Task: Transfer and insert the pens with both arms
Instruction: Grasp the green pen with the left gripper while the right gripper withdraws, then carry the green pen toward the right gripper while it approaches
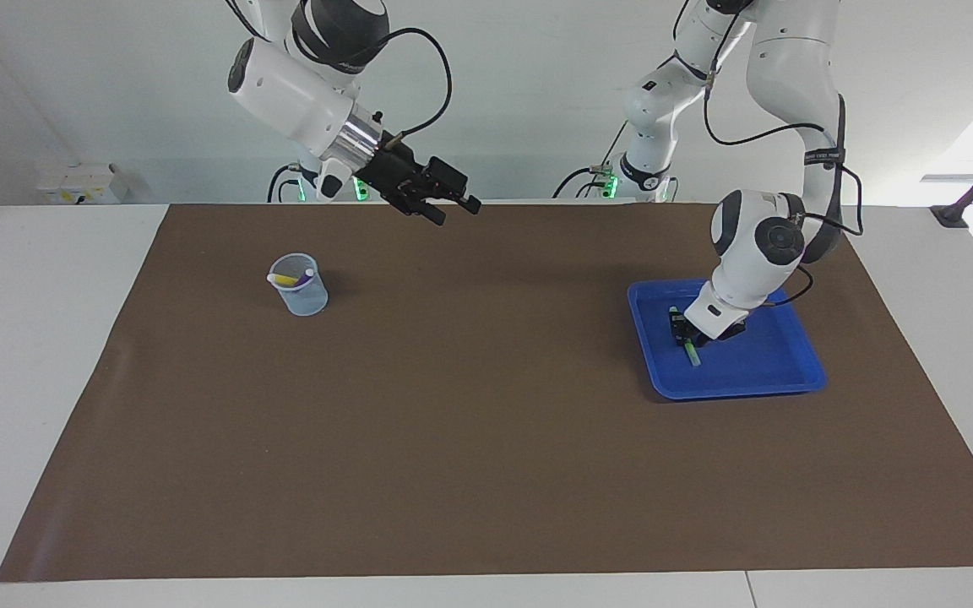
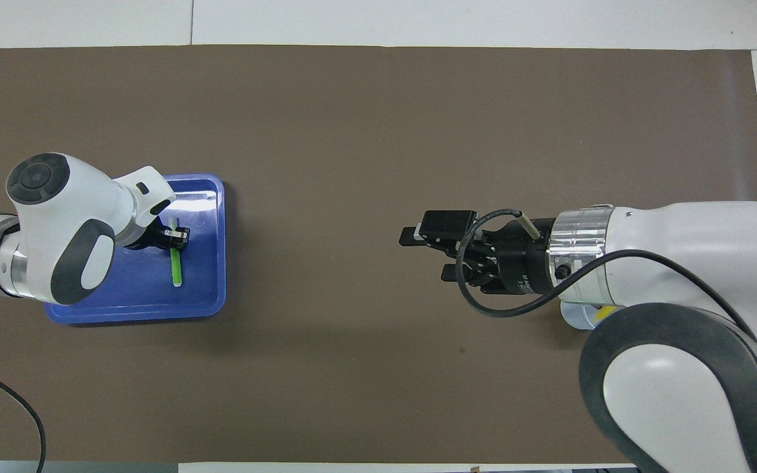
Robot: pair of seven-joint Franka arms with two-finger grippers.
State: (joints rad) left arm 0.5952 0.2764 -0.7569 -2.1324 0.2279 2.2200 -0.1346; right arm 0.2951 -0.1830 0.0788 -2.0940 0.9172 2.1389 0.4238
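- Left gripper [image 1: 689, 336] is down inside the blue tray [image 1: 799, 371], at the green pen [image 1: 692, 350]. Fingers are around the pen's upper end, but I can't tell if the grip is firm yet; pen lies flat on the tray floor w/ its free end toward 6 o'clock in both views.
- Judgement: this is the pickup step for the last pen, arm comes almost straight down so the fingers can pinch a thin thing lying flat.
- Right gripper [image 1: 444, 203] hangs in the air over the brown mat [image 1: 486, 473], fingers apart w/ nothing between them. It points toward the left arm's end, prob. waiting for a handover mid-table.
- Clear cup [image 1: 299, 287] stands on the mat toward the right arm's end, at roughly 9 o'clock from table centre in the facing view. The yellow pen [image 1: 284, 279] and purple pen [image 1: 304, 276] lean inside it already.
- So approx. two of three done; green one is left to pass across and drop in.
- Risk, as I see it: thin pen may tilt in the pinch on lift, which makes the handover awkward.
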